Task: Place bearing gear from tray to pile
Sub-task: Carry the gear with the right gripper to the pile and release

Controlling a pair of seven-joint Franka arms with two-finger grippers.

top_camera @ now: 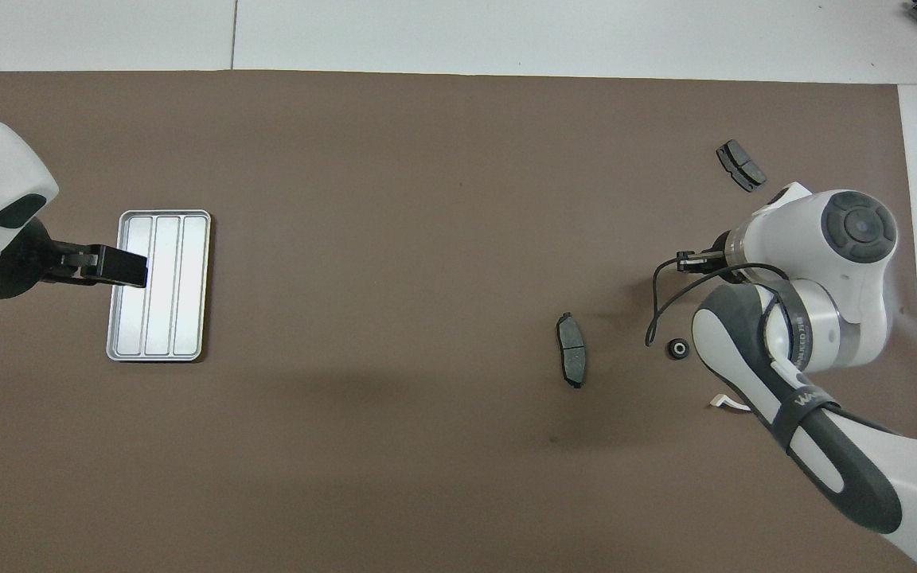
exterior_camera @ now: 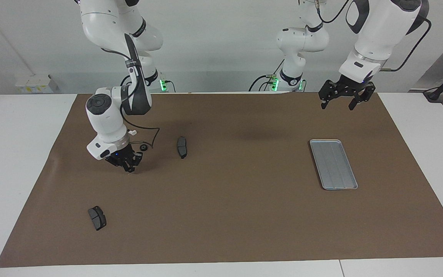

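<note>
The silver grooved tray (exterior_camera: 333,164) lies on the brown mat toward the left arm's end and shows nothing in it; it also shows in the overhead view (top_camera: 158,285). One small black ring gear (exterior_camera: 143,147) lies on the mat toward the right arm's end, also seen from overhead (top_camera: 677,348). My right gripper (exterior_camera: 129,167) is down at the mat close beside that gear, and anything under it is hidden. My left gripper (exterior_camera: 337,104) is open and empty, raised high and apart from the tray.
A dark curved brake pad (exterior_camera: 182,147) lies beside the gear toward the table's middle. A second pad (exterior_camera: 97,217) lies farther from the robots. A small white bracket (exterior_camera: 132,132) lies under the right arm. A black cable loops by the gear.
</note>
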